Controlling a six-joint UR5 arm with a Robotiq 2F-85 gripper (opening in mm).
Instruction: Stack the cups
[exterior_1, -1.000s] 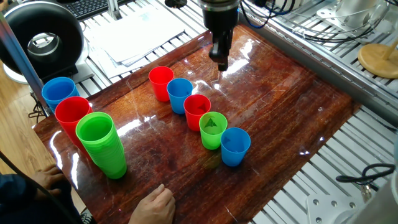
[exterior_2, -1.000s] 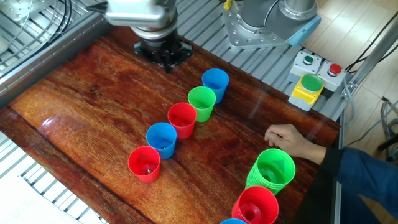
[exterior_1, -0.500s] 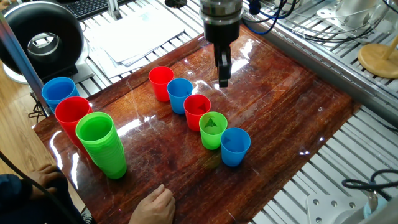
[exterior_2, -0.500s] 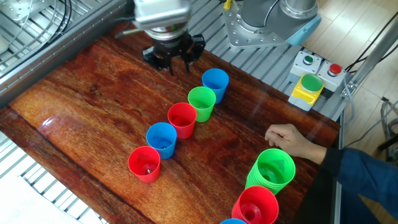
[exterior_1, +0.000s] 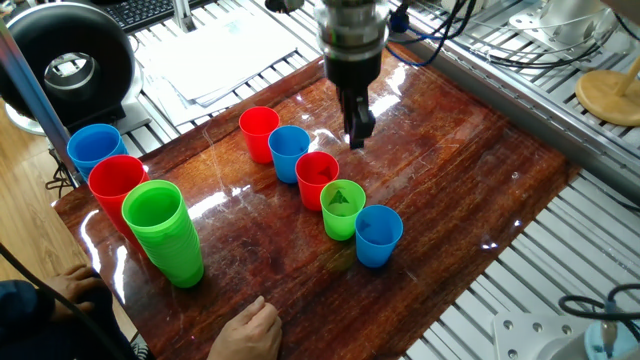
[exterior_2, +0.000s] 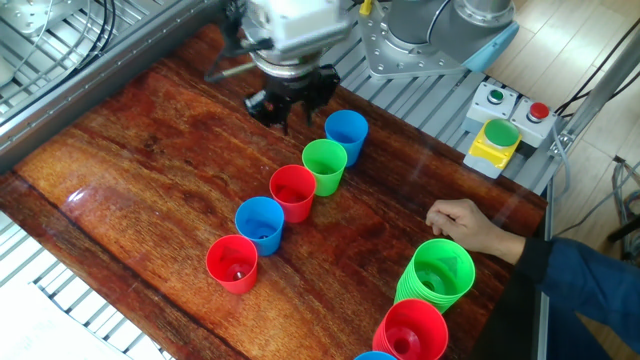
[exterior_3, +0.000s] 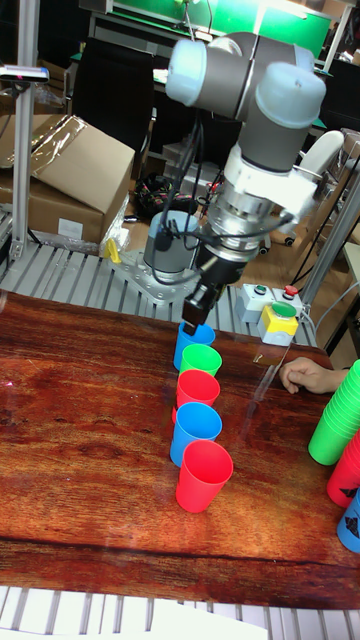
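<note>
One fixed view gives us the five small cups standing upright in a slanting row on the glossy wooden desk (exterior_1: 470, 170): a far red cup (exterior_1: 259, 133), then a blue cup (exterior_1: 289, 152), a middle red cup (exterior_1: 317, 179), a light green cup (exterior_1: 342, 208) and a second blue cup (exterior_1: 378, 235) at the near end. Each cup stands just beside its neighbour, and we cannot tell whether any of them touch. None is nested in another.

Our tool (exterior_1: 359, 137) hangs above the desk, beside the row and nearest the first blue cup and the middle red cup, holding nothing. In the other fixed view its fingers (exterior_2: 268, 104) point down with a gap showing between them, so we read the jaws as apart. In that view the tool (exterior_2: 287, 103) sits just off the end of the row where the second blue cup (exterior_2: 346, 136) stands.

In the tall fixed view the row runs straight towards the camera, with the tool (exterior_3: 199, 303) above its far end.

Off to the side we see a tall green pile of nested cups (exterior_1: 166, 232), with a red pile (exterior_1: 116, 190) and a blue pile (exterior_1: 94, 148) behind it. A person's hand (exterior_1: 246, 330) rests on the desk edge near them.
</note>
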